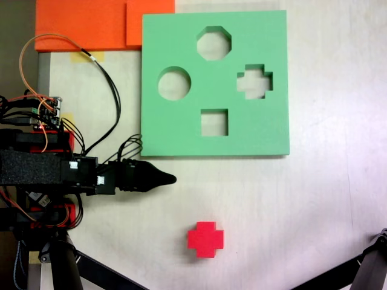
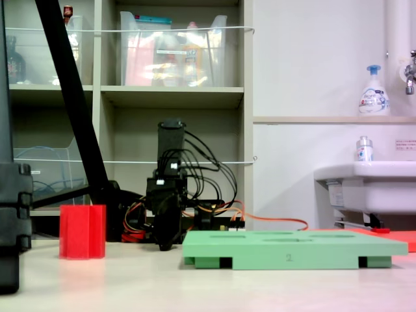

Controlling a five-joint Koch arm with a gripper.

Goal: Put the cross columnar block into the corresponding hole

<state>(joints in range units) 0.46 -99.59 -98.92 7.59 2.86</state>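
One red block (untouched) sits below board.

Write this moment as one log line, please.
claw: empty, state unclear | red cross block: on table, untouched | cross hole: empty | stage: pre-grasp

orange foam sheets, soap bottle, sink

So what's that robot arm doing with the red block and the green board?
Nothing is being held right now. The end effector hangs just off the green board's near edge, apart from the red cross block, which stands alone on the table. The board lies flat with four cutouts, and the plus-shaped hole is empty. The arm seems to be at the start of the job. Whether its jaws are open is hard to tell.
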